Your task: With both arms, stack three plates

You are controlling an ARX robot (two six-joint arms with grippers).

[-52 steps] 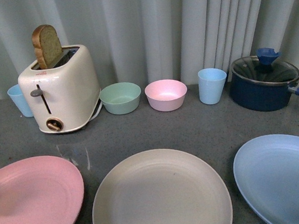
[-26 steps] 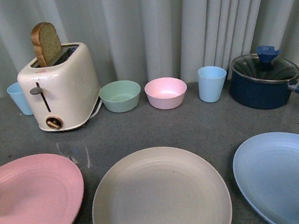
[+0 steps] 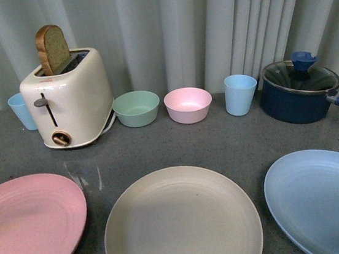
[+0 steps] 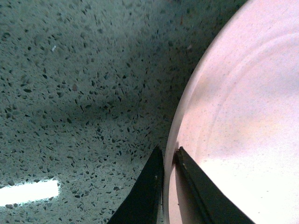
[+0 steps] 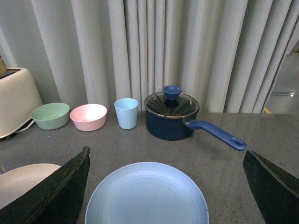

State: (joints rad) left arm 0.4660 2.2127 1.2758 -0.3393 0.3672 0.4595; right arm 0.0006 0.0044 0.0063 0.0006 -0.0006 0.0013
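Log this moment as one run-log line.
left gripper: shut on pink plate rim | right gripper: open, light blue plate ahead | beige plate: centre, untouched | stack: not started

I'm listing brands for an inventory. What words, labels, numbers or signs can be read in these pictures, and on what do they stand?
No text can be read anywhere.
On the toaster: a tiny faint mark above its lever, too small to read.
On the pink plate, beige plate, light blue plate, green bowl, pink bowl, blue cups and pot: no print visible.
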